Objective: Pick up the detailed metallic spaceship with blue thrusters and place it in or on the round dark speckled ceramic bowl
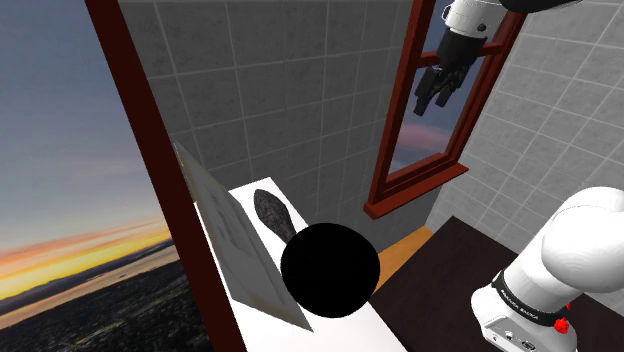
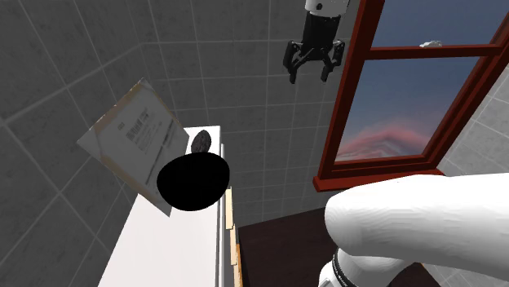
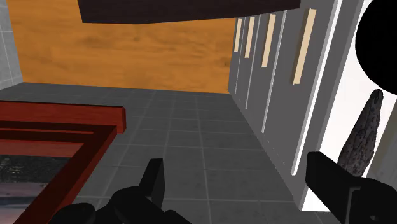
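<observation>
High above the counter, my black gripper [image 1: 437,96] [image 2: 311,68] [image 3: 240,184] hangs in front of the red window frame. It is open and there is nothing between its fingers [image 3: 154,181]. A dark grey speckled oval thing [image 1: 272,212] [image 2: 201,141] [image 3: 362,137] lies on the white counter [image 1: 345,330] [image 2: 155,253], far below the gripper and off to its side. Beside it is a flat, pure black round shape [image 1: 330,270] [image 2: 192,182] [image 3: 380,48] that hides part of the counter. I cannot tell any surface detail on that shape.
A pale printed panel [image 1: 235,245] [image 2: 134,139] leans on the grey tiled wall behind the counter. The red-framed window [image 1: 420,170] [image 2: 391,130] is close behind the gripper. Below are white cabinet fronts with light handles [image 3: 308,44], an orange wooden floor [image 3: 127,54] and the dark stand top [image 1: 440,290].
</observation>
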Controlling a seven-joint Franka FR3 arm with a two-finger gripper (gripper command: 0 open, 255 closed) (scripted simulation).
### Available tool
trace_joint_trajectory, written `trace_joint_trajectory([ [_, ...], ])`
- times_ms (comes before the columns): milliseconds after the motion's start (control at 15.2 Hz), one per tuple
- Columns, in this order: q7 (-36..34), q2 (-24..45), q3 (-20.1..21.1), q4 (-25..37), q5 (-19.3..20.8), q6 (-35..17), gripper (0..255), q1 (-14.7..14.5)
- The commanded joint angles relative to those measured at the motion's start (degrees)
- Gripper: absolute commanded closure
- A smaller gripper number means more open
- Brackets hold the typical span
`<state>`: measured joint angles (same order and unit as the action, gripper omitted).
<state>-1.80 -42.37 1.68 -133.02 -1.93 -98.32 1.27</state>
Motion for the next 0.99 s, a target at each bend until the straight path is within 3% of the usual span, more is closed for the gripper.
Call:
trace_joint_trajectory([
  [0,0.0,0.0,0.0,0.0,0.0,0.0,0,0.0],
  [924,-14.7,16.5,15.5,-1.2,-1.8,-16.5,0,-3.7],
])
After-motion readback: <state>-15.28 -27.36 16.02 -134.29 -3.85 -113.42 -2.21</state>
